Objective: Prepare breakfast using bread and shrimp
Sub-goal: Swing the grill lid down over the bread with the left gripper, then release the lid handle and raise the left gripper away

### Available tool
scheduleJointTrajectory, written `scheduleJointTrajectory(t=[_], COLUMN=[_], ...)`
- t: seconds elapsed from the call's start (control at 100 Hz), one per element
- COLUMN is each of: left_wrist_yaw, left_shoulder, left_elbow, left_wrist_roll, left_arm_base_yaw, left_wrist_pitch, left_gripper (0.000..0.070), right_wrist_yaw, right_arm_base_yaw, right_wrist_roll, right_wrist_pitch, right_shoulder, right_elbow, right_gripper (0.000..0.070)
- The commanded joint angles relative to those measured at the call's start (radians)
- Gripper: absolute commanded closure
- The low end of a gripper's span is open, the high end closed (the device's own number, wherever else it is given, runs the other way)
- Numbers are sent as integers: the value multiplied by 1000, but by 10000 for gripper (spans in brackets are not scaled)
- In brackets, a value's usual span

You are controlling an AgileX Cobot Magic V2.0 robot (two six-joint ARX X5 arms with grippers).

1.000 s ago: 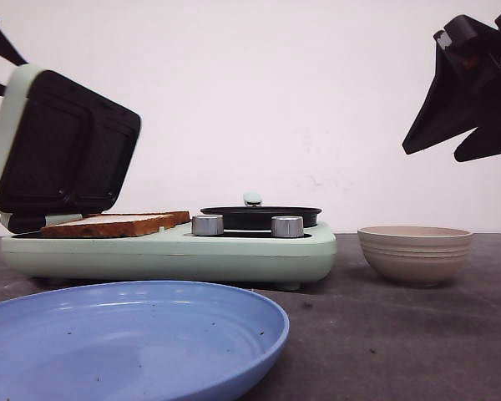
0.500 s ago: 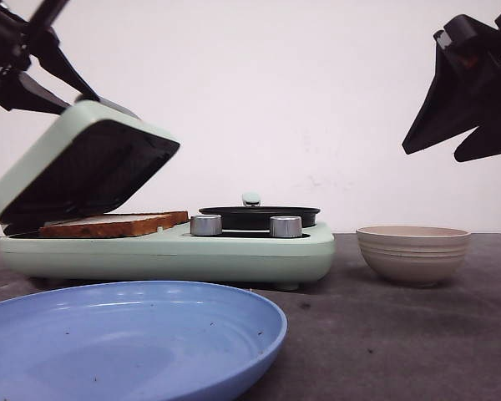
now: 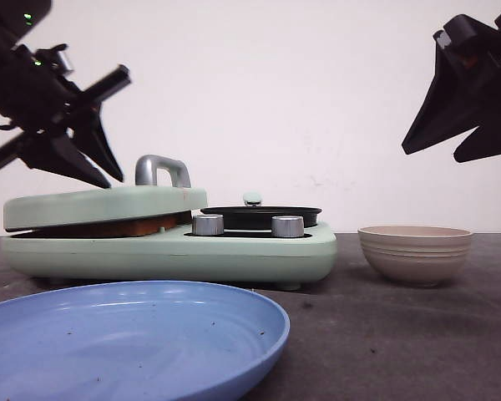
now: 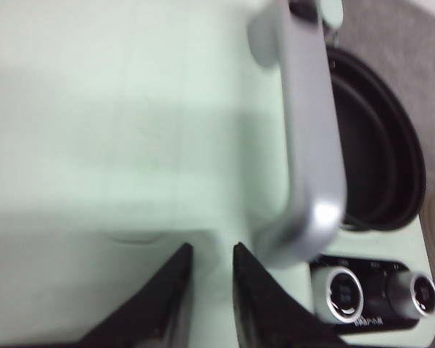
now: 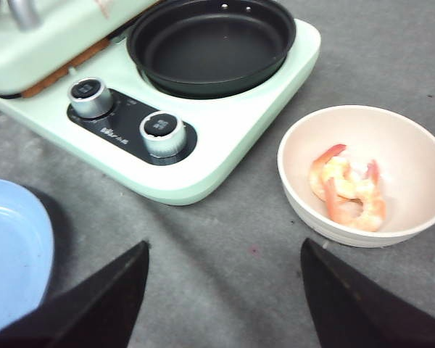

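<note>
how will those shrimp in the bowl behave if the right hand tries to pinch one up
The shrimp look glossy and curled, so probably slippery and soft, apt to squirm out of a hard pinch. They lie tangled together, so one may drag another along. The bowl is small with a rounded base and could slide or tip if the right hand nudges its wall.

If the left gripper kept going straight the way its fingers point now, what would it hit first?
Most likely the closed lid of the sandwich maker. The left gripper points down at its green top, just beside the silver handle, nearly shut and holding nothing.
</note>
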Motion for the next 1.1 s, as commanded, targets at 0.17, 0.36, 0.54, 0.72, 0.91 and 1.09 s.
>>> scheduleJointTrajectory(t=[0.17, 0.36, 0.54, 0.72, 0.91, 1.09], left_wrist_yaw=[-4, -5, -5, -5, -21, -88], left_shoulder=[19, -11, -57, -148, -285, -433], left_elbow=[6, 29, 61, 73, 73, 73], left_wrist_roll=[26, 17, 30, 81, 153, 214], left_arm_base_yaw=[-24, -21, -21, -21, -21, -21], left_wrist_pitch=[47, 52, 45, 37, 5, -25], left_gripper=[690, 690, 690, 690, 690, 690], right_wrist_yaw=[0, 0, 0, 0, 0, -3], right_arm_base_yaw=[6, 6, 6, 6, 6, 6], right_wrist_roll=[10, 10, 11, 11, 11, 30], right_wrist_pitch=[1, 2, 1, -5, -5, -5], right_shoulder=[5, 5, 5, 5, 5, 5], right_elbow=[0, 0, 0, 0, 0, 1], right_gripper=[291, 291, 291, 291, 291, 291])
